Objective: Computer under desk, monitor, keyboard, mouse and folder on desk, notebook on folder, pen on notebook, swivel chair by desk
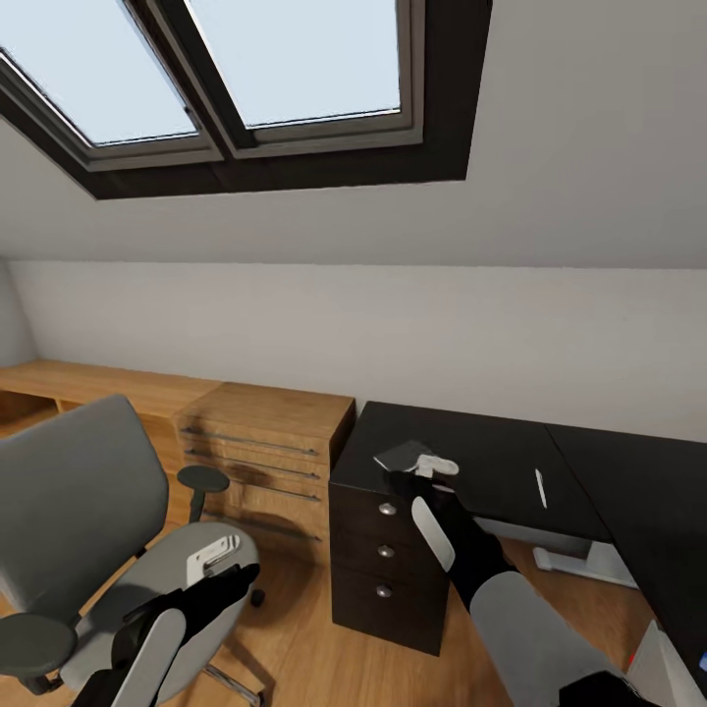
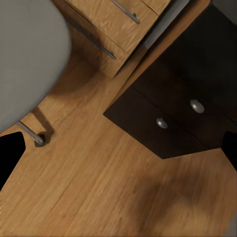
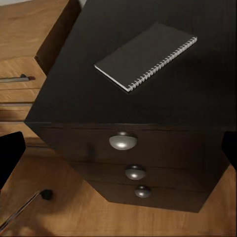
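Claw tips on the right arm (image 1: 424, 473) hover over the near-left corner of the black counter (image 1: 491, 442), fingers spread apart with nothing between them. Just at its 11 o'clock lies one notebook (image 3: 146, 55), thin, dark grey, rectangular, with a wire spiral along one edge, flat on the matte top. One slim white pen (image 1: 540, 488) rests at 3 o'clock, well apart from the notebook. Three round metal knobs (image 3: 123, 141) line the drawer fronts below. The left claw (image 1: 218, 553) hangs low over the swivel chair (image 1: 79, 511) at 8 o'clock; whether it is apart or together I cannot tell. A light wooden chest (image 1: 265, 447) with bar handles stands beside the counter, on a wood-plank floor (image 2: 113, 187).
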Tool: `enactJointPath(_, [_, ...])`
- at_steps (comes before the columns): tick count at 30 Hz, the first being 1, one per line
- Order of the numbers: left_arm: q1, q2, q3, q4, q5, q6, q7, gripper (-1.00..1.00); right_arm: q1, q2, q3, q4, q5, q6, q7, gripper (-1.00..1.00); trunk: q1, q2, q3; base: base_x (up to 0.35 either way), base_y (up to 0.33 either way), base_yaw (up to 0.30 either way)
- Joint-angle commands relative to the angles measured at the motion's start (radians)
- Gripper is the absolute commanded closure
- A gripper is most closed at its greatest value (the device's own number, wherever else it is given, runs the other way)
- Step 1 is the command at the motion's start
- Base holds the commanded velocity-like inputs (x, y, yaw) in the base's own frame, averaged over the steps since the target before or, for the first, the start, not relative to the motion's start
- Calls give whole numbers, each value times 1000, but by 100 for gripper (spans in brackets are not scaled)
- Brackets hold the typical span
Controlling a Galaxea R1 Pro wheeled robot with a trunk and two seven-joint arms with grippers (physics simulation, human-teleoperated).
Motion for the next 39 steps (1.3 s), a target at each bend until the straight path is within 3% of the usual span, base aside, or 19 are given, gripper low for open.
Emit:
enactJointPath(1, [-1,1,-4,-1,11,1,10,-100,-5,0,4,-1,15,17,-27,-100,0,-1,-1,0,0,0])
enactJointPath(6, [-1,0,-9,-1,11,1,10,-100,-11,-3,2,5,49,29,-51,-100,0,-1,-1,0,0,0])
enactJointPath(14, [0,-1,-20,1,11,1,11,-100,-12,-6,7,45,81,-64,-65,-100,0,-1,-1,13,0,0])
enactJointPath(15, [0,-1,-23,3,11,1,12,-100,-13,-3,9,73,160,-76,-86,-100,0,-1,-1,250,0,0])
enactJointPath(17, [0,-1,-23,3,11,1,11,-100,-13,-2,9,84,190,-78,-91,-100,0,-1,-1,270,0,0])
enactJointPath(19, [0,-1,-31,3,11,1,10,-100,-13,-3,4,128,249,-86,-100,-100,0,-1,-1,306,-26,0])
enactJointPath(23, [0,1,-68,3,-11,1,20,-100,-13,-5,1,134,259,-131,-104,-100,0,-1,-1,319,-89,0])
enactJointPath(28, [-1,2,-68,3,-17,1,19,-100,-13,-5,3,136,257,-192,-104,-100,0,-1,-1,295,-163,0])
enactJointPath(39, [0,3,-68,3,-17,1,15,-100,-12,1,10,130,258,-203,-101,-100,0,-1,-1,49,-34,0])
